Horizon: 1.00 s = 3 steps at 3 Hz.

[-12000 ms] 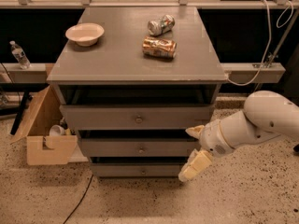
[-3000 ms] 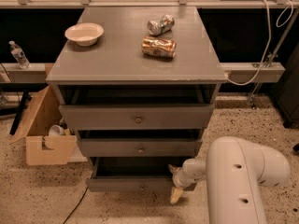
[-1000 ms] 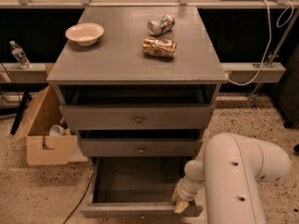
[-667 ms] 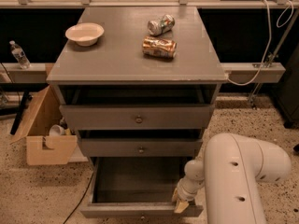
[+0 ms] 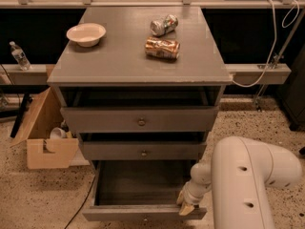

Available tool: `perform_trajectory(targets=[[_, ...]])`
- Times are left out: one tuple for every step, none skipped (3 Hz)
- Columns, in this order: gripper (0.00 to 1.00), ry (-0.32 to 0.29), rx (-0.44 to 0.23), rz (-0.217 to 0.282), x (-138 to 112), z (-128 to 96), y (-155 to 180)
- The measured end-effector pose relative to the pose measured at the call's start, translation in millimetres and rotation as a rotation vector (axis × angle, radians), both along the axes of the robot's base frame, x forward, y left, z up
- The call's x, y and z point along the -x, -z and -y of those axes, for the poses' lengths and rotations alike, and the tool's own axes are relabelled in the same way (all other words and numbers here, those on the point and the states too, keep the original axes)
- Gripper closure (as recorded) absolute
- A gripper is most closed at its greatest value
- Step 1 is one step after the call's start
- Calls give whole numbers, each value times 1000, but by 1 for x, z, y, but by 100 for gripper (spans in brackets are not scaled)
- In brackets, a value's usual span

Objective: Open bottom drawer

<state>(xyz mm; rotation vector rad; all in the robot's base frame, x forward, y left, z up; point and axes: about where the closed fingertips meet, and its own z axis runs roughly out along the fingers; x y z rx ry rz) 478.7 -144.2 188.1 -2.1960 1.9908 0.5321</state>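
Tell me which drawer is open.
The bottom drawer, pulled far out, inside showing, gripper at its front right corner; the middle drawer and top drawer show only fronts.

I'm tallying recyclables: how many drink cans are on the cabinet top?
2: a silver can toward the back and a gold can just in front of it, both on their sides. The gripper is down at the front edge of the open bottom drawer.

Lab: gripper fingers (image 5: 187, 209) on bottom drawer (image 5: 138, 213)

The bulky white arm (image 5: 252, 180) folds down at the view's lower right, its slim wrist (image 5: 200, 174) holding the gripper (image 5: 186, 204) low, pointing downward.
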Motion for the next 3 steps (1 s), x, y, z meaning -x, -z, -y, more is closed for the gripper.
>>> perform_trajectory(targets=[[6,31,11,50,-6,33,-28],[0,104,44,100,-10,92,-75],[0,174,90,139,-17,146,-121]])
